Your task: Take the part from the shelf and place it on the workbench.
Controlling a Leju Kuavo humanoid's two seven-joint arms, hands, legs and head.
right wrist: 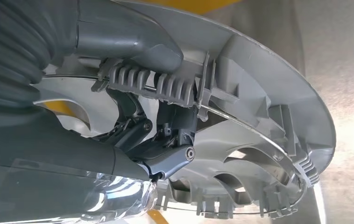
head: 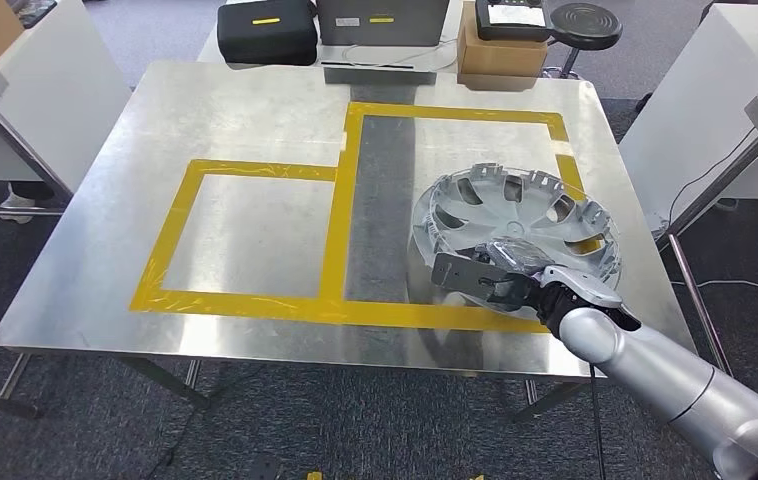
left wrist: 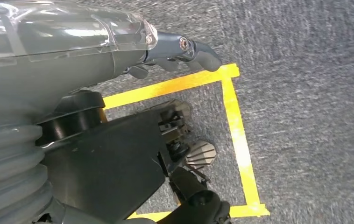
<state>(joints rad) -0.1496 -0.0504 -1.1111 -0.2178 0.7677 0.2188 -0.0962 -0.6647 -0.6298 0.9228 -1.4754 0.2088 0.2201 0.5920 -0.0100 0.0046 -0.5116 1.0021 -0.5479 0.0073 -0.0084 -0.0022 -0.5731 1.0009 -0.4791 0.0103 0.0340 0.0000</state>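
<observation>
The part is a silver wheel cover (head: 515,215), held inner side up over the right of the metal workbench (head: 255,120), across the right edge of the tall yellow-taped rectangle (head: 455,112). My right hand (head: 515,285) grips its near rim. Close up, the thick grey thumb (right wrist: 133,44) lies over the ribbed rim of the wheel cover (right wrist: 278,121), and the darker fingers (right wrist: 166,154) reach in among the spokes. My left hand (left wrist: 175,51) hangs over grey carpet, its fingers loosely apart and holding nothing.
A second, lower taped square (head: 245,235) marks the workbench's left half. Behind the bench stand a black case (head: 267,30), a grey device (head: 380,20), a cardboard box (head: 495,55) and a stool (head: 585,25). White tables flank both sides. Yellow floor tape (left wrist: 233,116) lies below my left hand.
</observation>
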